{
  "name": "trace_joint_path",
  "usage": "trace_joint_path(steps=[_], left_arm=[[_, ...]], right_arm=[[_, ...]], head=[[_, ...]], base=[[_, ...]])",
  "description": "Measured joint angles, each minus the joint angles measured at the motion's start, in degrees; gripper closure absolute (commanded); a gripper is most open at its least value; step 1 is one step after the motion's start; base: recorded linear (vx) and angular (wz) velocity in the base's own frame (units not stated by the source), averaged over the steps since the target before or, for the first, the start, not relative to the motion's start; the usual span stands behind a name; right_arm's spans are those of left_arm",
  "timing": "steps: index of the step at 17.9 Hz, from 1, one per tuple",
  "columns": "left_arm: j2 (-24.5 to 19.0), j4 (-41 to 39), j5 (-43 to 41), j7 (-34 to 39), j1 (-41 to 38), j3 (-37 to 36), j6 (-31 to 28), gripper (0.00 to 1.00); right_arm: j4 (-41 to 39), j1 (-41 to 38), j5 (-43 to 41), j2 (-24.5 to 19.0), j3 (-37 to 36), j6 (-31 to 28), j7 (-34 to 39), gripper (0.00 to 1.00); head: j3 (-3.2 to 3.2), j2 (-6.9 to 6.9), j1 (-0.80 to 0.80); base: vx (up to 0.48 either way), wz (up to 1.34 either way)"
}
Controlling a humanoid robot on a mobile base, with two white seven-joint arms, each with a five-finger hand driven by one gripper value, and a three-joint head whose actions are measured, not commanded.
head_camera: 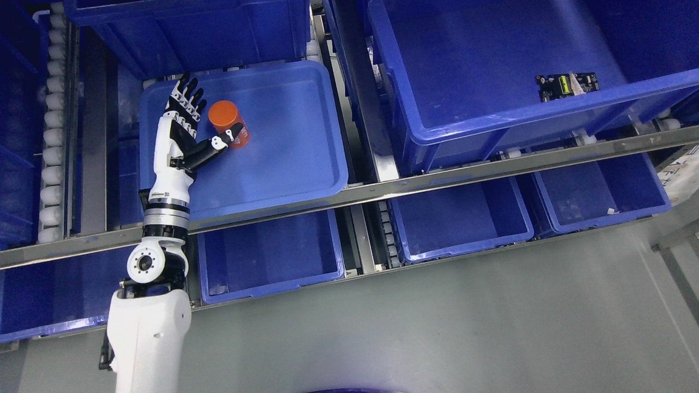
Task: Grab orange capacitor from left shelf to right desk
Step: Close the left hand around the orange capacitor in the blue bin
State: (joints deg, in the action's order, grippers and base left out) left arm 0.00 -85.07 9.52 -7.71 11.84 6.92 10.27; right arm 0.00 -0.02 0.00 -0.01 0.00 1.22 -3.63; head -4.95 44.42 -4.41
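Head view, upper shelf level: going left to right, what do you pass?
White rollers → left hand → orange capacitor, in the shallow blue tray → metal divider rail → large blue bin → circuit board inside that bin.

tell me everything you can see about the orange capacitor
The orange capacitor is a short, smooth, matte cylinder, orange, with white lettering visible on its side. It appears tilted, its round end turned up and to the left. It lies in the left part of a shallow blue tray on the shelf. The left hand is beside it, the thumb across its lower end, the other fingers straight along its left side.
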Motion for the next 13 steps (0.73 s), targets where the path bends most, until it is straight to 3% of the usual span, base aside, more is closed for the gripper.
trace_joint_path(steps=[8,13], left_arm=[[-2.33,-1.29,-1.29,-2.39,-0.63,-0.72,-1.36,0.00],[-4.66,-1.48,-2.99,-6.33,1.60,-1.72,-8.93,0.02]], right_arm=[[0.00,0.00,0.00,0.00,0.00,0.00,0.00,0.00],[0.00,0.00,0.00,0.00,0.00,0.00,0.00,0.00]], head=[[0.00,0.00,0.00],[0.00,0.00,0.00]], base=[[0.007,0.00],[0.000,0.00]])
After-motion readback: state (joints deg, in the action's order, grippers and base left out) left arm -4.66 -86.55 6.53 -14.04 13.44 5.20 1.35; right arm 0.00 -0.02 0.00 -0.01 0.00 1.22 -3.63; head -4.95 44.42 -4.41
